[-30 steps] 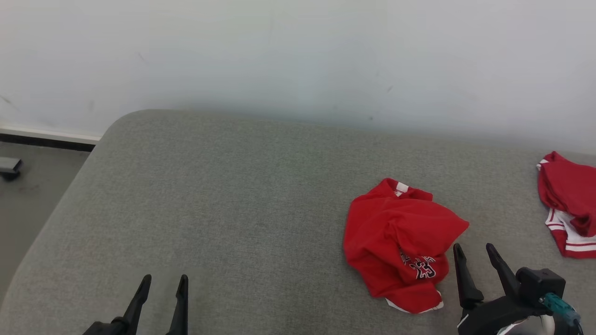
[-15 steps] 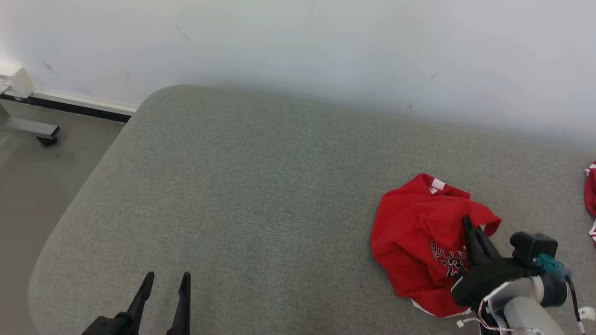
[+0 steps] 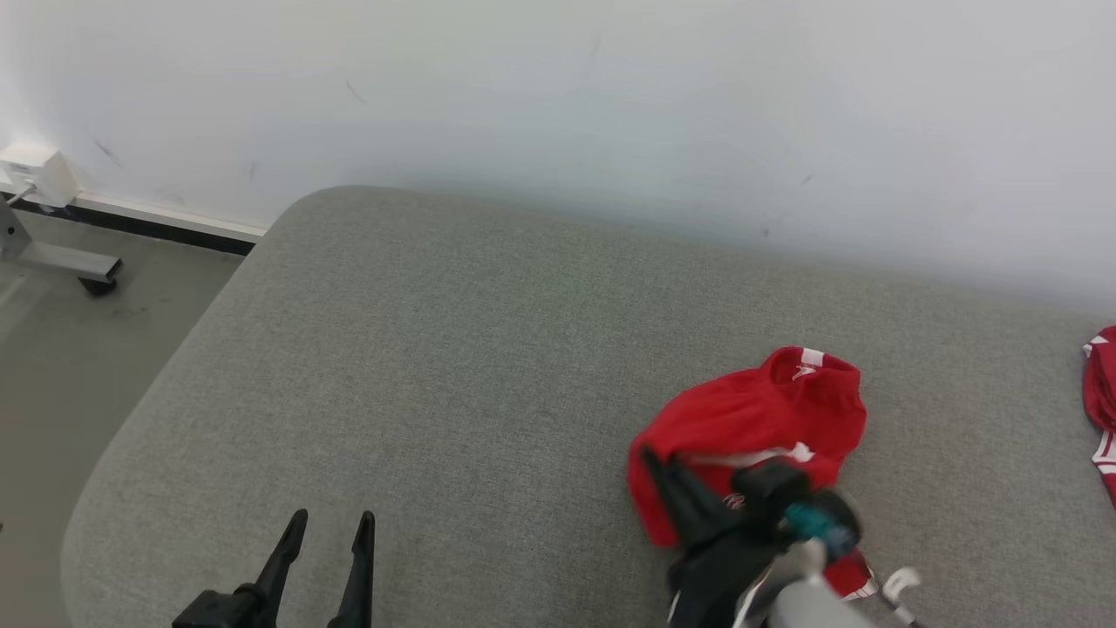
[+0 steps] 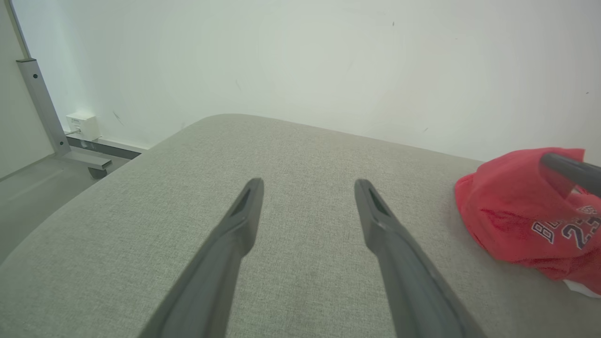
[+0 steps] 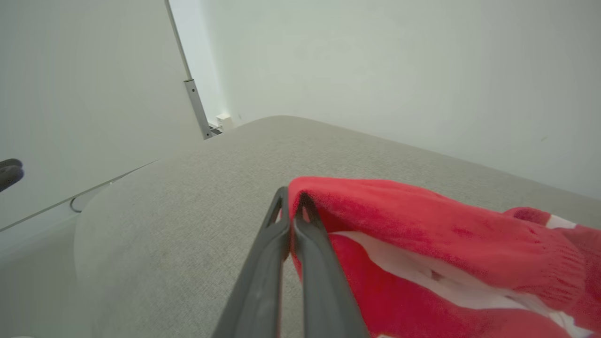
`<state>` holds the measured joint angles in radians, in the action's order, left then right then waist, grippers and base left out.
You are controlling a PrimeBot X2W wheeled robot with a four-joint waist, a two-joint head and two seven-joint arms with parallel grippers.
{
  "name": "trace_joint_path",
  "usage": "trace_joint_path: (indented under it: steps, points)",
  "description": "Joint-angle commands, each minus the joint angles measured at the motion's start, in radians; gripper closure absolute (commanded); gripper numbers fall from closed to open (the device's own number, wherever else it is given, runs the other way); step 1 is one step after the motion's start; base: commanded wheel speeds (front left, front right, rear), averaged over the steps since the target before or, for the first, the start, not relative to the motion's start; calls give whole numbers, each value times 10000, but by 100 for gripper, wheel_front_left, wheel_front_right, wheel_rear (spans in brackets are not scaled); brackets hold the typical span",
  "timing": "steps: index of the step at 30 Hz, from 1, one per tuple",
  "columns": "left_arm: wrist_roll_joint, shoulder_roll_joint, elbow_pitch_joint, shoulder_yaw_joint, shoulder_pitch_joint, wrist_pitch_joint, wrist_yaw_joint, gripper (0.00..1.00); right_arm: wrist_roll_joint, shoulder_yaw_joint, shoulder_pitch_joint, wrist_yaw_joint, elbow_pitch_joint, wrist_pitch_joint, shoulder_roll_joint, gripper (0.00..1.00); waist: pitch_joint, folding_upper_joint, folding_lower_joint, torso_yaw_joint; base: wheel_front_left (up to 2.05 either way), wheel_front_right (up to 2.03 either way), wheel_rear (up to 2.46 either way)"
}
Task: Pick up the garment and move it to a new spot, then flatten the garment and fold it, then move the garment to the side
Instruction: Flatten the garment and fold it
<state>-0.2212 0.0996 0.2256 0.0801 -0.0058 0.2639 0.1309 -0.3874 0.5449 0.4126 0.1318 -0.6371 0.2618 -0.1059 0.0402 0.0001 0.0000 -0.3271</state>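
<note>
Between the right gripper's [image 5: 291, 199] pressed-together fingers sits an edge of the red jersey [image 3: 767, 419], which lies bunched on the right part of the grey bench [image 3: 436, 349]. Well apart at lower left, the left gripper's [image 3: 333, 520] fingers stand spread, holding nothing. A second red garment [image 3: 1100, 392] lies at far right.

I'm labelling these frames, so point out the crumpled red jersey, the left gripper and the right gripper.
crumpled red jersey [image 3: 750, 414]: head view, its upper red fold.
left gripper [image 3: 334, 516]: head view, midway between its open fingertips.
right gripper [image 5: 291, 193]: right wrist view, between its shut fingertips.
</note>
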Motion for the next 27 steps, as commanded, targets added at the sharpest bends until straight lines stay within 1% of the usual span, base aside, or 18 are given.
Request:
trace_joint_path:
  steps: [1, 7, 11, 12, 13, 19, 23, 27]
  points:
    - [35, -14, -23, 2, 92, 2, -20, 0, -66, 134, -178, -20, -25, 37, 51, 100, 4, -1, 0, -18, 0, 0, 0]
    - [-44, 47, 10, 0, 180, 3, -13, 0, -315, 2183, -776, -20, -485, 40, 170, 100, 15, -1, 0, -84, 0, 0, 0]
    - [-69, 54, 20, -74, 245, 3, -11, 0, -602, 2866, -1046, -20, -829, 36, 155, 100, -5, -1, 0, 31, 0, 0, 0]
    - [-74, 48, 12, -95, 262, 3, -10, 0, -648, 2832, -1045, -20, -808, 29, 135, 5, -10, -1, 0, 85, 0, 0, 0]
    - [-76, 42, 8, -125, 297, 3, -10, 0, -726, 2796, -1103, -20, -816, 24, 112, 0, -5, -1, 0, 172, 0, 0, 0]
    - [-37, -19, -5, -165, 279, 3, -9, 0, -572, 2092, -1417, -20, -362, 23, -206, 0, 88, -1, 0, 617, 0, 0, 0]
    - [-16, -25, -47, -291, 270, 3, -8, 0, -353, 1126, -1898, -20, 473, 22, -451, 0, 195, -1, 0, 974, 0, 0, 0]
    - [13, -18, -98, -439, 330, 3, -8, 0, 2, -76, -2627, -20, 1392, 22, -655, 0, 267, -1, 0, 1369, 0, 0, 0]
